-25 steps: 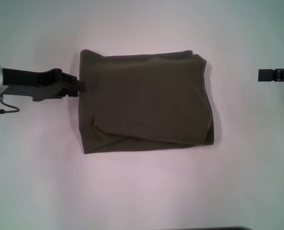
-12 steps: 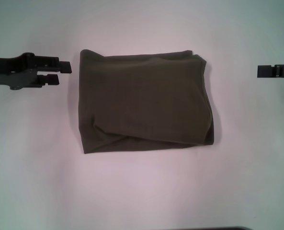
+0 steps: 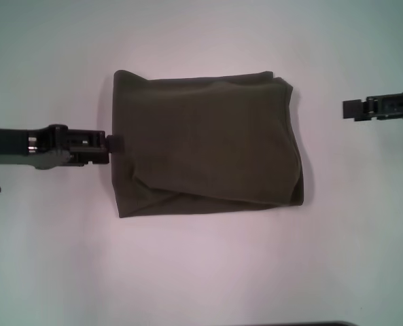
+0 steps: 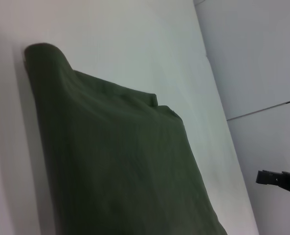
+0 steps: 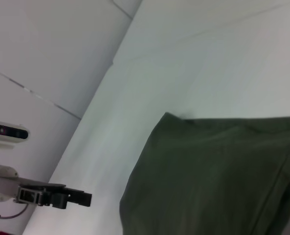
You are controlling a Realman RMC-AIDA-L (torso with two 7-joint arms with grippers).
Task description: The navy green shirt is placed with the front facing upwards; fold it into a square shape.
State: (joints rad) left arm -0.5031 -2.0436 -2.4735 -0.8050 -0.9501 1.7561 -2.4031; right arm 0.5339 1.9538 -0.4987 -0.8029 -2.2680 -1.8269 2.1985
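The navy green shirt [image 3: 208, 146] lies folded into a rough rectangle on the white table, plain green side up, with a loose fold running across its near part. The shirt [image 4: 120, 161] fills the left wrist view, and the shirt [image 5: 213, 176] shows again in the right wrist view. My left gripper [image 3: 114, 142] is at the middle of the shirt's left edge, its fingers apart. I cannot see whether it touches the cloth. The left gripper [image 5: 81, 199] seems slightly apart from the shirt in the right wrist view. My right gripper [image 3: 351, 109] hovers to the right of the shirt's far right corner, clear of it.
The white table [image 3: 208, 272] stretches all around the shirt. A pale wall with seams [image 5: 52, 58] rises behind the left arm. A dark edge [image 3: 296, 324] shows at the bottom of the head view.
My left gripper came back in from the far left, rose, moved nearer and opened partway at the shirt's left edge. The right gripper moved left toward the shirt. The shirt has not moved.
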